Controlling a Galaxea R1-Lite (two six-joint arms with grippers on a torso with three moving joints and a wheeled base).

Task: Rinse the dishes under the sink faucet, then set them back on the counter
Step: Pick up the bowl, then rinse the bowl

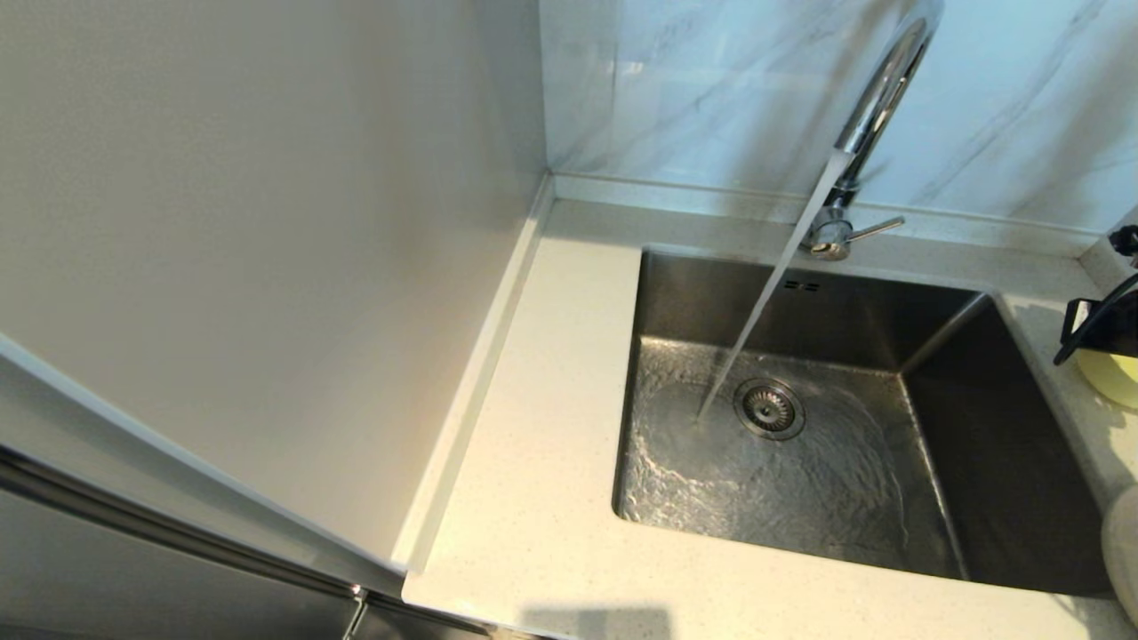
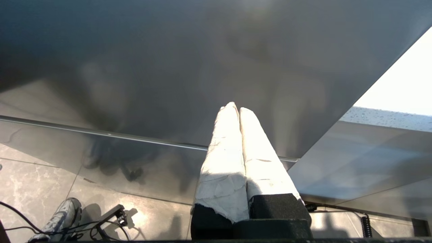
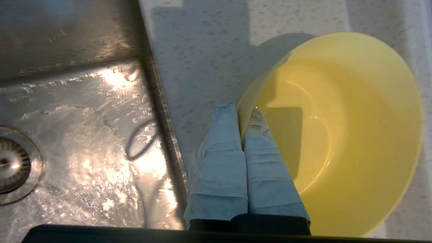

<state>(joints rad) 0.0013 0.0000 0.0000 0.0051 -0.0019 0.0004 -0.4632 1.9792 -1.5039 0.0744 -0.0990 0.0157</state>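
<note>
Right pincer point(image 3: 241, 111) is clamped on the rim of the yellow bowl point(image 3: 354, 135), one finger inside and one outside, bowl over the counter point(image 3: 202, 50) just right of the sink basin point(image 3: 84, 118). Faucet point(image 1: 876, 98) is running, stream landing beside the drain point(image 1: 769, 409). Left pincer point(image 2: 236, 109) is parked above and off the counter edge, fingers pressed together, holding nothing.

Falling water stream point(image 1: 765, 298) crossing the square stainless-steel basin point(image 1: 978, 462), tall chrome gooseneck faucet point(image 1: 876, 107) behind, speckled off-white counter point(image 1: 533, 462) closed off leftward by a tall grey panel.
</note>
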